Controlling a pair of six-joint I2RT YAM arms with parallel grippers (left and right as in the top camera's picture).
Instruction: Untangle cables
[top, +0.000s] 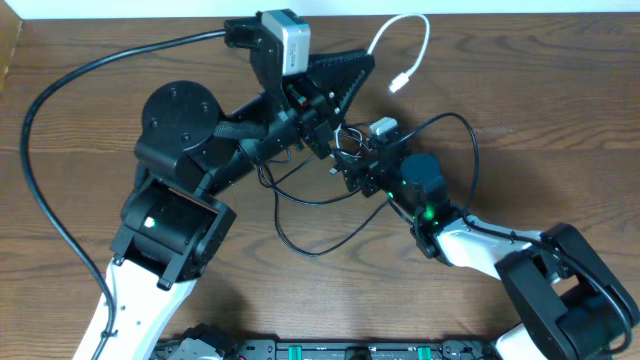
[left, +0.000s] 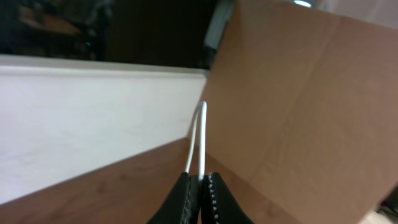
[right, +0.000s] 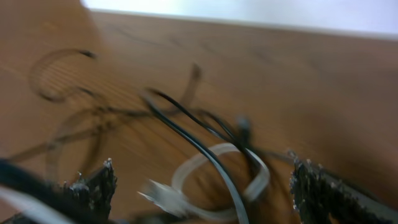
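1. The left end effector (left: 199, 185) is clamped shut on the white cable (left: 201, 134), just beyond the knot (top: 345, 148); the cable's plug end curls free past the fingertips in the air
2. The right end effector (right: 205, 186) hovers at the knot with its jaws spread wide, gripping nothing; black cables (right: 186, 134) and a white loop lie between its fingers
3. By my judgement the task is at an early stage: one white end is clear of the knot, but the black loops on the near side of the knot are crossed, so most of the separating is left to do
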